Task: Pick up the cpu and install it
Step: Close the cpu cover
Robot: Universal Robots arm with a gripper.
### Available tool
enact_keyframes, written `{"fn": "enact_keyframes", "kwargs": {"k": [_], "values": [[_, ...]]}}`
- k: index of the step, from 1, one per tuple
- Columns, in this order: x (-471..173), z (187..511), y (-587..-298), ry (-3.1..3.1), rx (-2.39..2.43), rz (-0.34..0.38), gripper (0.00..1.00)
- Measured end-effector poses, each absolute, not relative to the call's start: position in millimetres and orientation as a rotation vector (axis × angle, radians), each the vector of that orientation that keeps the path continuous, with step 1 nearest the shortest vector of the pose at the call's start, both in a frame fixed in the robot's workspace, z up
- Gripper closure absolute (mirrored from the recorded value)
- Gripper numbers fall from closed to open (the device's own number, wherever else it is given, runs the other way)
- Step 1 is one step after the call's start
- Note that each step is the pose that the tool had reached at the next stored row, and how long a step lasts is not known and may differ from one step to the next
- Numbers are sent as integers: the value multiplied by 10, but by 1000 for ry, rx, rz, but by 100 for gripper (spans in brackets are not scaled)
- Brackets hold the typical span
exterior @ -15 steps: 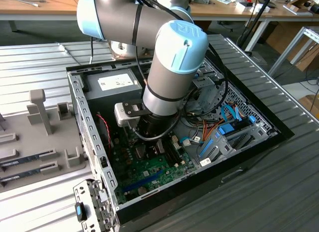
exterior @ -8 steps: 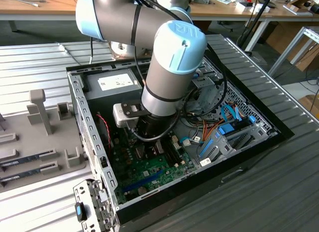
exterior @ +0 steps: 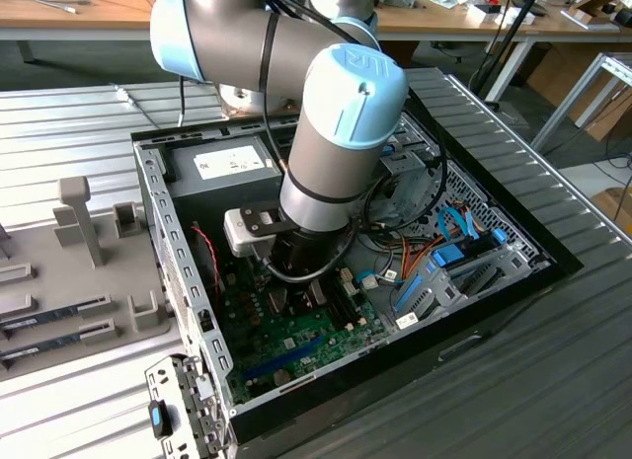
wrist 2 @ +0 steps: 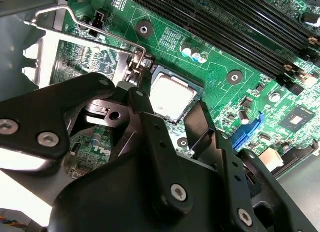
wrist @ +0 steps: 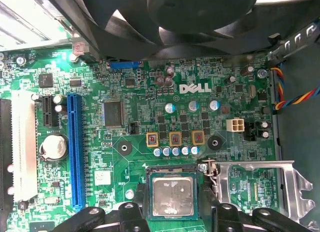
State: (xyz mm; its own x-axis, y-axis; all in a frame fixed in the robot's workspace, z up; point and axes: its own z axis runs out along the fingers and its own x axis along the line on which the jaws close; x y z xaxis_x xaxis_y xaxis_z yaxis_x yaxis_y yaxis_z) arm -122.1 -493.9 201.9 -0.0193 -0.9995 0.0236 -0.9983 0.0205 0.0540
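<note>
The open computer case (exterior: 513,244) lies flat on the ribbed tabletop (exterior: 553,380), so the arm can reach straight down into it. Inside, the green motherboard (wrist: 125,67) covers the case floor. The socket's metal retention frame (wrist: 280,184) is swung open beside the socket, leaving it clear from above. The cpu (wrist: 173,196) already sits in that socket, silvery top up, apparently dropped into place. The gripper (wrist 2: 172,115) hangs just above the cpu, its black fingers (wrist 2: 150,127) spread either side of the chip and holding nothing, seemingly having released it.
</note>
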Motion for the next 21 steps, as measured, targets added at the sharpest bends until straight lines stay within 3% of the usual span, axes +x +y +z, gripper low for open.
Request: {"fn": "enact_keyframes", "kwargs": {"k": [5,7,21], "values": [[-1222,2019,-4939,-2204,2161,-34,48],[-1222,2019,-4939,-2204,2161,-34,57],[-1221,2018,-4939,-2204,2161,-33,57]]}}
